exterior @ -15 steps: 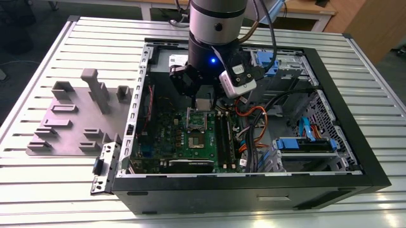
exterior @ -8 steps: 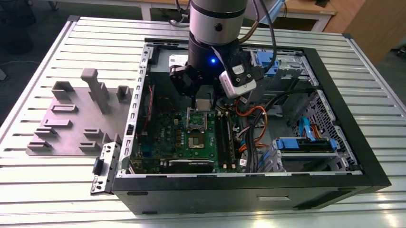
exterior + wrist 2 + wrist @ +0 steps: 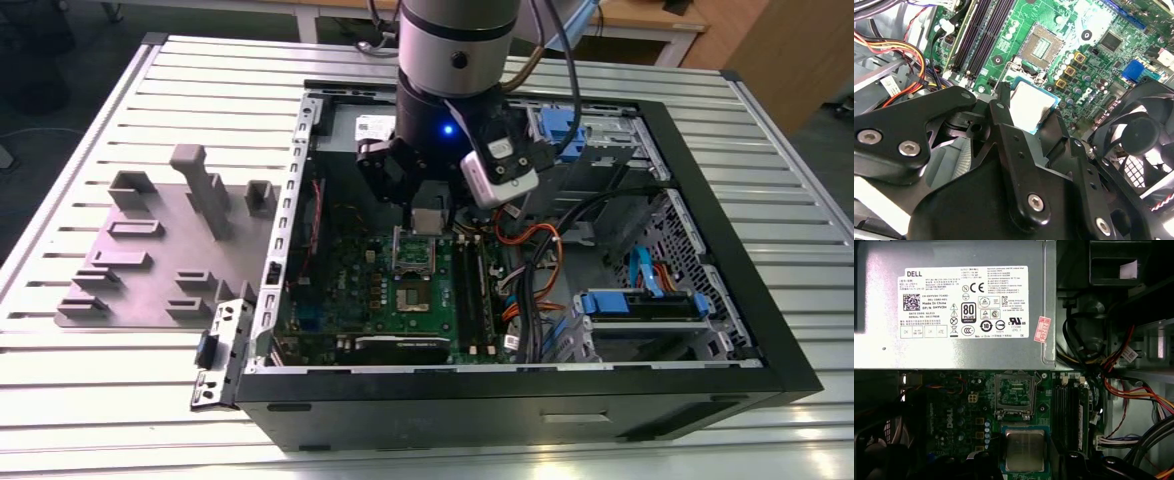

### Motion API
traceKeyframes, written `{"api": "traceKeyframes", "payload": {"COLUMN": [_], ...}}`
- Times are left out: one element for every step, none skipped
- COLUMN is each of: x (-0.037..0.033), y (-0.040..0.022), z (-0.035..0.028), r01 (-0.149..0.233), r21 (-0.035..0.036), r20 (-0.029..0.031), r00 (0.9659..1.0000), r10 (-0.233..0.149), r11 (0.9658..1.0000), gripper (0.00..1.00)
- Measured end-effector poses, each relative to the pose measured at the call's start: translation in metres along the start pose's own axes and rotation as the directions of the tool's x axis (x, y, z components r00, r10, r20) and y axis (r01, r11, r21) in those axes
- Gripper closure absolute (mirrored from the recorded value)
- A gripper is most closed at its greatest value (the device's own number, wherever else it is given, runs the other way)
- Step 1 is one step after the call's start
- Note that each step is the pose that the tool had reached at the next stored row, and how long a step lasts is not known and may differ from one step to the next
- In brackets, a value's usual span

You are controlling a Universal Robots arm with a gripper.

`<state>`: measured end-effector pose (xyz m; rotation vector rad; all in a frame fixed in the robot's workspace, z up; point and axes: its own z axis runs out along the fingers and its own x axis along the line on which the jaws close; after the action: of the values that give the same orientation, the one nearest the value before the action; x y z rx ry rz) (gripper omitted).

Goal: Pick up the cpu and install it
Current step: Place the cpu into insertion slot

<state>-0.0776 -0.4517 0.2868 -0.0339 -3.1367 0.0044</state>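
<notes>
The step in hand looks like bringing the cpu [image 3: 1030, 104] to the bare socket [image 3: 1041, 47] on the green board [image 3: 1081, 22]. To do it well, I judge the chip has to stay flat and level with the board. Its edges should be squared to the socket frame before any descent, and the corners should be matched the right way round. The drop should go straight down with no sideways slide, since the socket contacts would likely bend under a skewed or dragged chip. A light grip seems best, on the edges only.

The gripper [image 3: 1029, 117] is spread just to the width of the chip. Its black fingers [image 3: 1004, 125] appear to pinch the cpu by two opposite edges, silvery top towards the wrist. Whether the pads press hard I cannot tell.

In the first wrist view the cpu [image 3: 1025, 450] sits at the fingertips, with the socket's open frame just beyond it towards the grey power box [image 3: 954, 305]. In the exterior view the gripper [image 3: 427, 215] hangs inside the computer case [image 3: 507, 410], close above the board. A black fan [image 3: 1139, 130] lies beside the hand, and memory slots [image 3: 984, 30] and coloured cables [image 3: 899, 60] lie on its other side.
</notes>
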Motion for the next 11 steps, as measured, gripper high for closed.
{"api": "traceKeyframes", "payload": {"x": [0.0000,0.0000,0.0000,0.0000,-0.0001,0.0000,-0.0001,-0.0001,-0.0001,0.0000,0.0000], "y": [0.0000,0.0000,0.0000,0.0000,0.0000,0.0000,0.0000,0.0000,0.0000,0.0000,0.0000], "z": [0.0015,0.0031,0.0046,0.0063,0.0083,0.0101,0.0119,0.0137,0.0153,0.0159,0.0159], "r01": [0.000,0.000,0.000,0.000,0.000,0.000,0.000,0.000,0.000,0.000,0.000], "r21": [0.0001,0.0000,0.0001,0.0002,0.0001,0.0001,0.0001,0.0001,0.0000,0.0000,0.0002], "r20": [0.0000,0.0000,0.0000,-0.0001,0.0000,0.0000,0.0000,0.0000,0.0001,0.0000,0.0000], "r00": [1.0000,1.0000,1.0000,1.0000,1.0000,1.0000,1.0000,1.0000,1.0000,1.0000,1.0000], "r10": [0.000,0.000,0.000,0.000,0.000,0.000,0.000,0.000,0.000,0.000,0.000], "r11": [1.0000,1.0000,1.0000,1.0000,1.0000,1.0000,1.0000,1.0000,1.0000,1.0000,1.0000], "gripper": [0.53,0.53,0.53,0.53,0.53,0.53,0.53,0.53,0.53,0.53,0.53]}}
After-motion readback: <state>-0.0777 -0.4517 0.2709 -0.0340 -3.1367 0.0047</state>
